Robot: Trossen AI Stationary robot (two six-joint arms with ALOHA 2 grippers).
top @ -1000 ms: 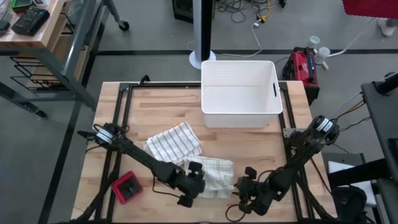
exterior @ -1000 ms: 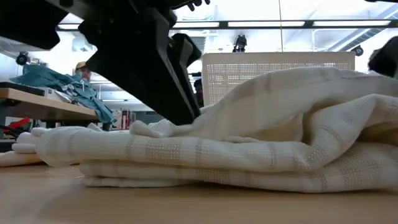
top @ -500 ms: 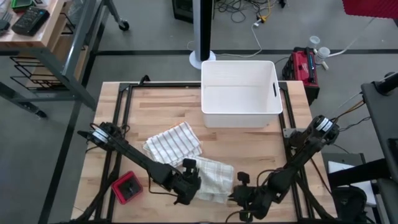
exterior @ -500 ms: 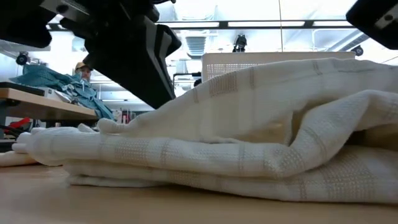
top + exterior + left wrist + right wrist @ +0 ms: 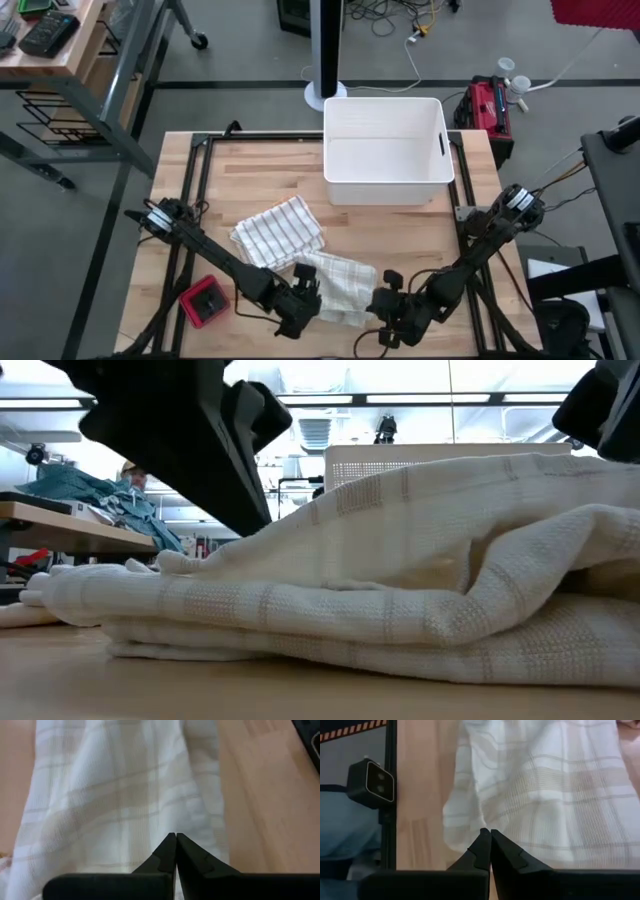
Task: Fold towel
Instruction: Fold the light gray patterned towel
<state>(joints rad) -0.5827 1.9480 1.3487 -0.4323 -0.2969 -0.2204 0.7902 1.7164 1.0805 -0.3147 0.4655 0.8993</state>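
A: What's nearest, at the bottom of the high view?

B: Both claws. The left claw [image 5: 300,310] and right claw [image 5: 385,305] are each shut and empty above the pale checked towel [image 5: 335,285] lying between them on the bench [image 5: 400,235].

A: Farther up?

B: A striped cloth [image 5: 280,230] at centre left, then a white bin [image 5: 387,150] at the upper centre.
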